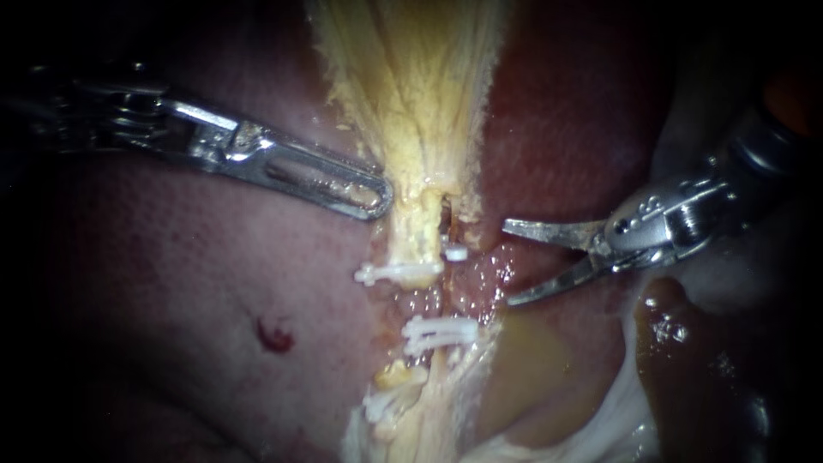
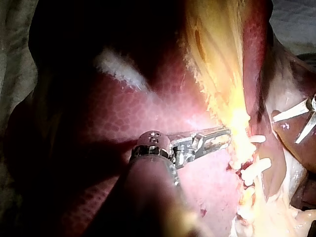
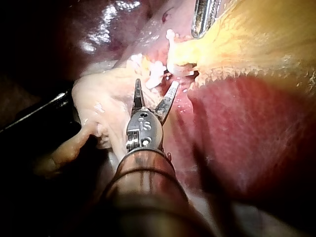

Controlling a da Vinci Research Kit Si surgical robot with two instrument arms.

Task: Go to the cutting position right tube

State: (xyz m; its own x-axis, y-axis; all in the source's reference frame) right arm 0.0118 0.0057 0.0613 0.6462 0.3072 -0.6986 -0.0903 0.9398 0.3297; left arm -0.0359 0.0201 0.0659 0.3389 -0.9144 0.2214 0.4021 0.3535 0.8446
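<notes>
Liver (image 1: 197,283): red-pink and wet, spreading out on both sides of the gallbladder.
Gallbladder (image 1: 411,86): a yellow, fibrous fan that narrows downward to a neck. The neck is the landmark for every place given here.
Left instrument (image 1: 377,197): comes in from the neck's left, its jaws clenched on the neck's edge and holding it taut.
Right instrument (image 1: 506,263): lies right of the neck and a little below it. Its two thin blades are spread apart and hold nothing.
Left tube (image 1: 416,240): a yellow stalk running straight down from the neck, crossed by a long clip (image 1: 399,273).
Right tube (image 1: 448,291): as far as I can judge, the thin wet strand just right of that stalk. Its long axis runs down and away from the neck.
Clips on it: a small clip (image 1: 455,253) close under the neck, and stacked clips (image 1: 439,332) farther down.
Deciding relation: the bare stretch between those clips lies to the left of the open blades, near but apart from them. The blades point across the strand's axis, and the right instrument is the one placed to reach it.
</notes>
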